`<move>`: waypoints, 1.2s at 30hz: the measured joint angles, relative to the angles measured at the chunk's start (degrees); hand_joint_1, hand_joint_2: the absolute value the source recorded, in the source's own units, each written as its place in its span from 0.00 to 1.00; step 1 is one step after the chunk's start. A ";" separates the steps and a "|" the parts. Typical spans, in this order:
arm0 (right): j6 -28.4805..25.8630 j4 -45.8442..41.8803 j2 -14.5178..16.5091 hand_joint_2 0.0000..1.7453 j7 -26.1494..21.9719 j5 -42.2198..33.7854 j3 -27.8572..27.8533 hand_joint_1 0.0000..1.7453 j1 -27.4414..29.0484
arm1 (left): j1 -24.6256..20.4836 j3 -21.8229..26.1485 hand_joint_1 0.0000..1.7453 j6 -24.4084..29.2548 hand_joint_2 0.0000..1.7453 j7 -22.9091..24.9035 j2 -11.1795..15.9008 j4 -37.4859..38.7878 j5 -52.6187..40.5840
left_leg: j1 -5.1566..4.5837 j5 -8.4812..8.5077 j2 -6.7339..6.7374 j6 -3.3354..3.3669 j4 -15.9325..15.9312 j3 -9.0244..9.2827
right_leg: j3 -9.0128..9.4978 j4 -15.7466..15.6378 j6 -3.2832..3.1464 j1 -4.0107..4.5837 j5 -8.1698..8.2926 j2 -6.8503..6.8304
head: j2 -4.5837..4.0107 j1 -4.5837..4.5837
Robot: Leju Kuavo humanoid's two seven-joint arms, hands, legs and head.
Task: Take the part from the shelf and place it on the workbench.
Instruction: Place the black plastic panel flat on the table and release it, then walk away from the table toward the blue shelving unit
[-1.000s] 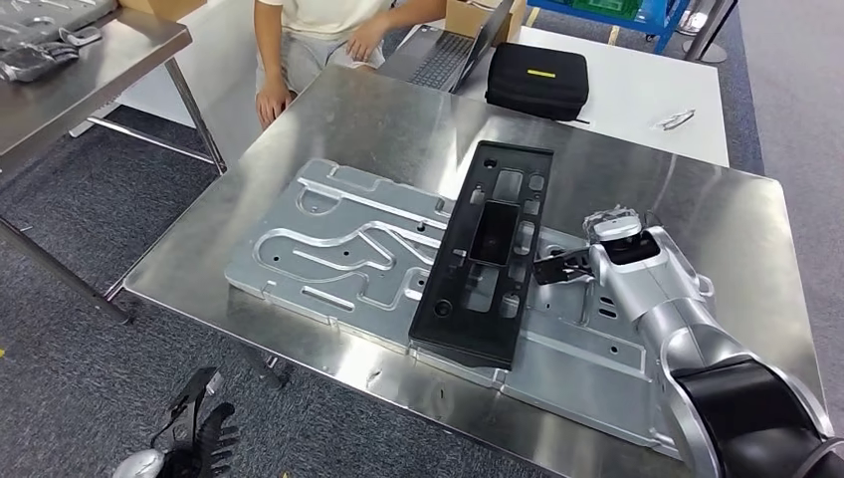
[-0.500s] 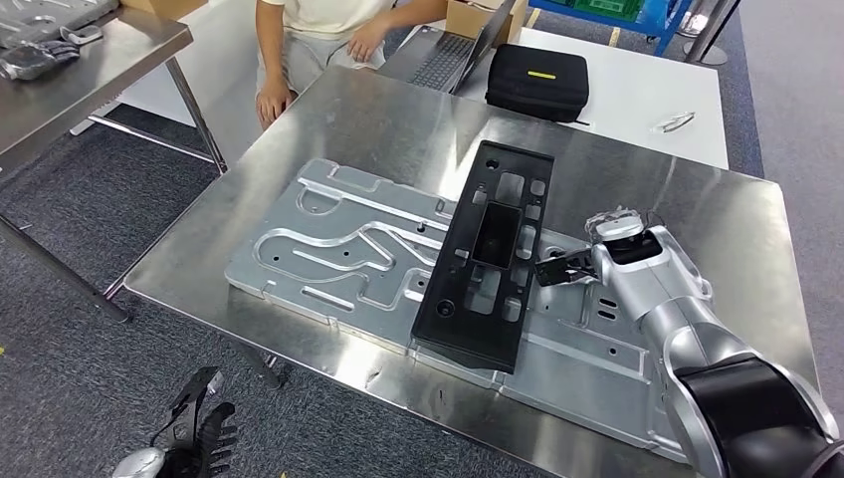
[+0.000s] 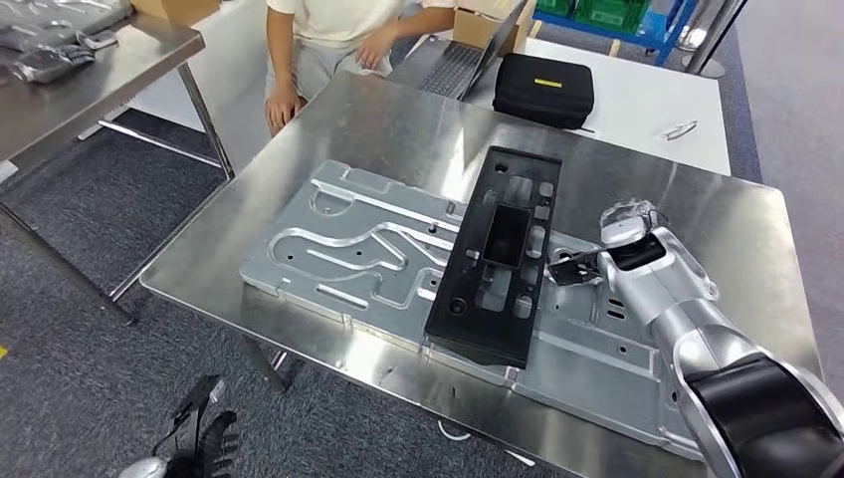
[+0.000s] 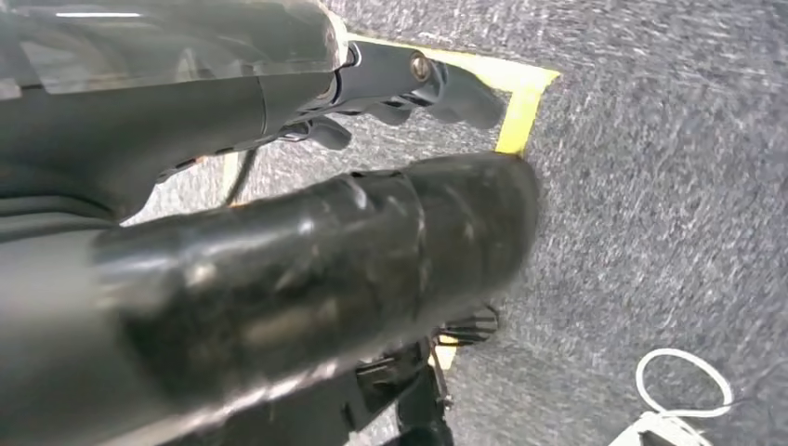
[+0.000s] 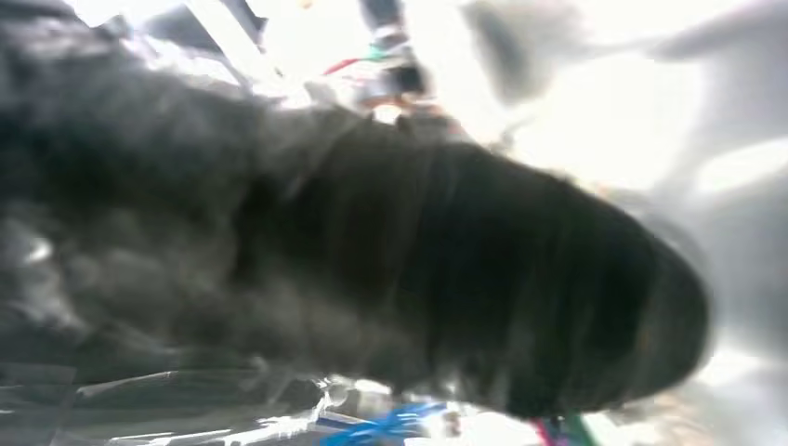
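The long black part [image 3: 503, 259] lies flat across a big silver machined plate [image 3: 348, 249] on the steel workbench [image 3: 398, 129]. My right hand [image 3: 587, 264] sits just beside the part's right edge, its dark camera bracket pointing at it, and holds nothing. In the right wrist view that hand [image 5: 418, 260] is a dark blur. My left hand [image 3: 194, 438] hangs low beside the bench over the carpet, fingers apart and empty. In the left wrist view its thick thumb [image 4: 279, 279] is close up above the grey floor.
A person [image 3: 328, 30] sits at the far side of the bench by a laptop [image 3: 453, 65]. A black case [image 3: 542, 88] lies on a white table [image 3: 637, 100] behind. Another metal table [image 3: 80, 90] stands at the left.
The whole picture has slid right and down, so the camera has moved. My right hand has drawn back a little from the part's edge. The part still lies in the same place on the plate.
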 joint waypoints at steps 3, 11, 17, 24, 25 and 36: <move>-18.00 -2.80 3.64 0.00 8.31 0.00 -2.48 0.00 -3.93 | 3.26 0.47 0.00 1.60 0.00 0.24 -0.02 -1.66 2.97 | -0.18 0.38 1.04 0.61 0.09 -0.76 | -2.49 4.09 0.43 -0.49 -2.59 0.45 | 0.00 0.31; -33.09 -15.49 9.45 0.00 6.76 0.06 -7.77 0.00 -4.54 | 8.25 0.87 0.00 1.78 0.00 0.02 -0.13 -5.55 3.95 | -1.63 0.84 0.52 1.09 -0.47 -0.57 | -1.71 5.45 -4.08 1.55 -1.76 0.27 | 0.00 0.33; -34.94 -20.28 9.91 0.00 5.53 0.05 -10.51 0.00 -3.23 | 9.34 1.18 0.00 1.99 0.00 -0.23 -0.05 -5.91 3.93 | -1.14 1.32 0.32 0.12 -1.82 -0.28 | 2.10 -3.48 -6.34 2.60 0.89 -0.02 | 0.00 0.00; -35.17 -21.91 10.67 0.00 5.65 0.05 -11.19 0.00 -1.16 | 9.64 1.17 0.00 1.87 0.00 -0.35 0.69 -6.02 3.88 | -0.56 -1.44 0.65 -1.79 9.37 -6.48 | 3.40 -3.55 -4.17 1.40 -0.06 -0.12 | 0.00 -0.16; -35.15 -22.14 10.76 0.00 5.54 0.05 -11.34 0.00 -0.96 | 9.63 1.17 0.00 1.83 0.00 -0.42 0.82 -6.02 3.88 | -0.49 0.41 0.69 -1.97 5.98 -5.01 | 3.32 -2.71 -3.70 1.21 -0.71 -0.07 | 0.00 -0.15; -30.72 -34.52 13.76 0.00 -6.96 -2.88 -14.13 0.00 4.71 | 9.76 1.39 0.00 1.39 0.00 -1.15 1.61 -6.17 3.17 | -0.18 2.43 0.73 0.52 -1.23 -1.72 | -3.63 11.92 -0.18 0.00 -9.40 0.24 | 0.00 -0.17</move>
